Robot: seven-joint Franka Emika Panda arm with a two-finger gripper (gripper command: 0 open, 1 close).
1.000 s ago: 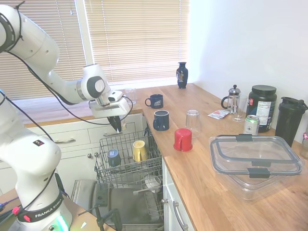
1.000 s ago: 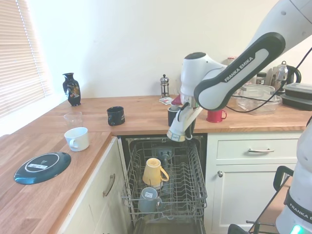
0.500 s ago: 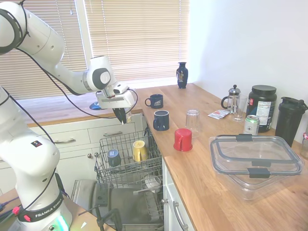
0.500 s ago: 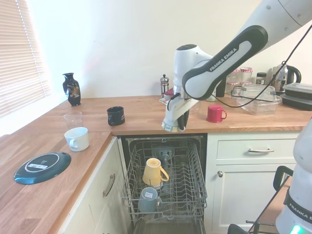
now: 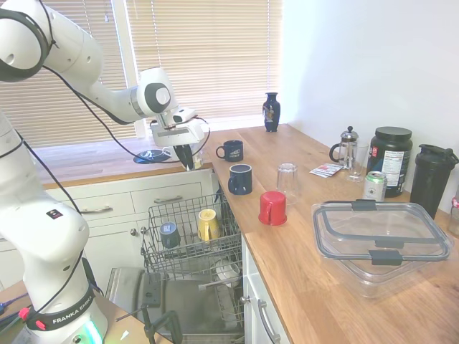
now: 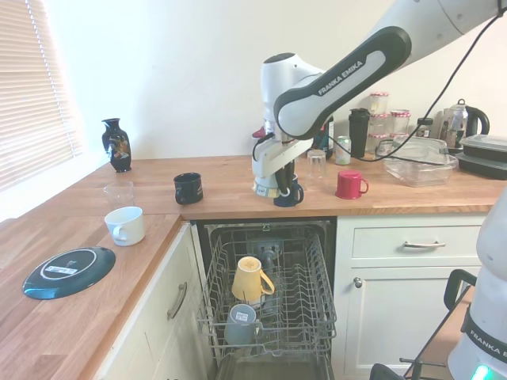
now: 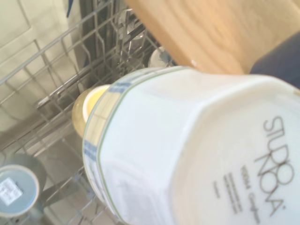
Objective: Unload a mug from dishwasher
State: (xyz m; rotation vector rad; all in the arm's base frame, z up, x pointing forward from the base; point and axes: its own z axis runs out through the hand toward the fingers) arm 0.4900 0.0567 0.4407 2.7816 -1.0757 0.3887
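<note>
I read "STUDIO NOVA" on the pale underside of the mug [image 7: 197, 150] filling my wrist view; smaller print beside it is too blurred to read. From outside, the mug [image 6: 264, 187] hangs in the fingers [image 6: 271, 188], clamped on it, above the surface's edge over the open dishwasher [image 6: 269, 301]. The arm reads "FRANKA EMIKA". The yellow mug [image 6: 250, 279] sits in the rack.

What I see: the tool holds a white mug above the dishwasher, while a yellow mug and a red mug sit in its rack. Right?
Nearly. The rack has a second mug that is grey-blue, not red; the red mug stands on the counter, as the first exterior view shows. The rest is right.
</note>
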